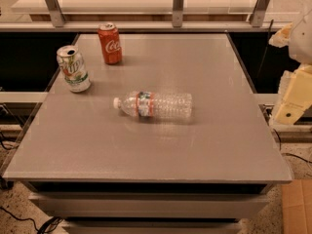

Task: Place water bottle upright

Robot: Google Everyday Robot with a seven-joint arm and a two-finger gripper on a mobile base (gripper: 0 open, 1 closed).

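The water bottle [155, 105] lies on its side near the middle of the grey table [146, 150]. It is clear ribbed plastic with a red-orange-edged label band, and its white cap points left. My gripper [294, 100] hangs off the table's right edge, well to the right of the bottle and apart from it. It holds nothing that I can see.
A red cola can [110, 43] stands upright at the back left. A green-and-white soda can [73, 68] stands upright at the left edge. A railing with metal posts [178, 6] runs behind the table. A cardboard box [297, 206] sits on the floor at lower right.
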